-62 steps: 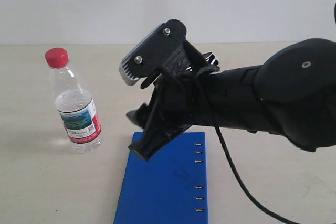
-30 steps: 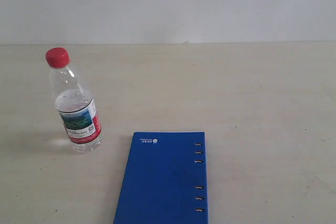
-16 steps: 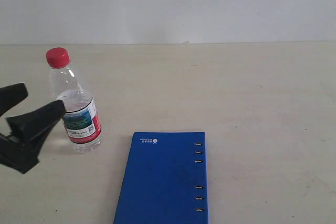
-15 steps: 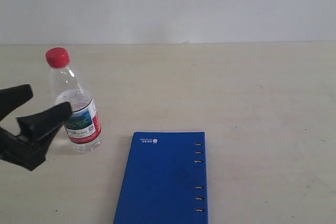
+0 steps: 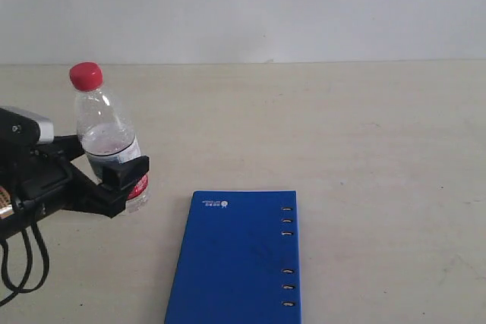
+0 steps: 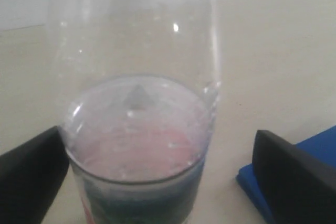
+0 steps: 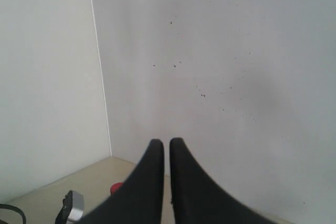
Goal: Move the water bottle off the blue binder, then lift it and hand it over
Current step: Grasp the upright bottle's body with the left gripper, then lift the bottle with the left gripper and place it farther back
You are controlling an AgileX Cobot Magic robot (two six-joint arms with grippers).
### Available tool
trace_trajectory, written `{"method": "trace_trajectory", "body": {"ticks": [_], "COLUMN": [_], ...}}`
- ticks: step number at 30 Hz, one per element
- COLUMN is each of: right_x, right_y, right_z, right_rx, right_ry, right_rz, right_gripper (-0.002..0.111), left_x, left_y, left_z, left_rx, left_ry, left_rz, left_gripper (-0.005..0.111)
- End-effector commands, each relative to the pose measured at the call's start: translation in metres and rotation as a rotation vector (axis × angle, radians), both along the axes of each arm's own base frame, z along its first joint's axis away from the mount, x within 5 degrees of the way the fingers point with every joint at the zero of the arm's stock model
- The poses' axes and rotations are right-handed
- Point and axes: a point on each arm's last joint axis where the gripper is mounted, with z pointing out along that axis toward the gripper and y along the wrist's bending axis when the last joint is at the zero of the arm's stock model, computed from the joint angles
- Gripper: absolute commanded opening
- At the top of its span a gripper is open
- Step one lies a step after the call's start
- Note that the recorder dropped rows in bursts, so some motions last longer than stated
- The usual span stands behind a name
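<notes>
The water bottle (image 5: 105, 130), clear with a red cap (image 5: 85, 75), stands on the table left of the blue binder (image 5: 243, 263), not on it. My left gripper (image 5: 106, 163) is open and straddles the bottle at label height. In the left wrist view the bottle (image 6: 139, 103) fills the space between the fingers: one finger (image 6: 31, 174) touches it, the other (image 6: 296, 179) stands a little apart, over a binder corner (image 6: 251, 181). My right gripper (image 7: 163, 141) is shut, raised toward a white wall, and out of the exterior view.
The beige table (image 5: 357, 127) runs back to a white wall. The binder's ring slots (image 5: 287, 256) line its right edge. The bottle's red cap (image 7: 116, 187) and part of the left arm (image 7: 72, 207) show low in the right wrist view.
The right arm left the exterior view. My left gripper came in from the left and now straddles the bottle. The bottle's cap has shifted slightly up and right.
</notes>
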Motion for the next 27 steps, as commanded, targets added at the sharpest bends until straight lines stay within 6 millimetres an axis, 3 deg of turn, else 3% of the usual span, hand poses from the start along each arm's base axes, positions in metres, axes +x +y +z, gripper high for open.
{"method": "trace_trajectory", "body": {"ticks": [1, 4, 6, 8, 14, 20, 23, 27], "right_x": [-0.001, -0.001, -0.001, -0.001, -0.001, -0.001, -0.001, -0.001], "right_y": [0.001, 0.001, 0.001, 0.001, 0.001, 0.001, 0.001, 0.001], "right_z": [-0.001, -0.001, -0.001, -0.001, -0.001, -0.001, -0.001, -0.001], "right_rx": [-0.006, -0.006, -0.006, -0.006, -0.006, -0.006, -0.006, -0.006], "right_ry": [-0.001, -0.001, -0.001, -0.001, -0.001, -0.001, -0.001, -0.001], "right_rz": [0.016, 0.017, 0.017, 0.017, 0.017, 0.017, 0.017, 0.017], "right_gripper": [0.002, 0.002, 0.002, 0.002, 0.002, 0.002, 0.002, 0.002], "left_x": [0.009, 0.015, 0.018, 0.019, 0.020, 0.027, 0.046, 0.085], "left_y": [-0.004, -0.004, -0.004, -0.004, -0.005, -0.012, -0.017, -0.016], "left_z": [-0.009, -0.012, -0.010, -0.008, -0.004, 0.010, 0.023, 0.030], "left_rx": [0.000, 0.000, -0.007, -0.016, -0.031, -0.071, -0.097, -0.057], "left_ry": [0.012, 0.013, 0.004, -0.016, -0.060, -0.183, -0.249, -0.120], "left_rz": [0.002, 0.019, 0.032, 0.027, 0.024, -0.031, -0.032, 0.098], "left_gripper": [0.087, 0.086, 0.079, 0.064, 0.005, 0.004, 0.004, 0.004]}}
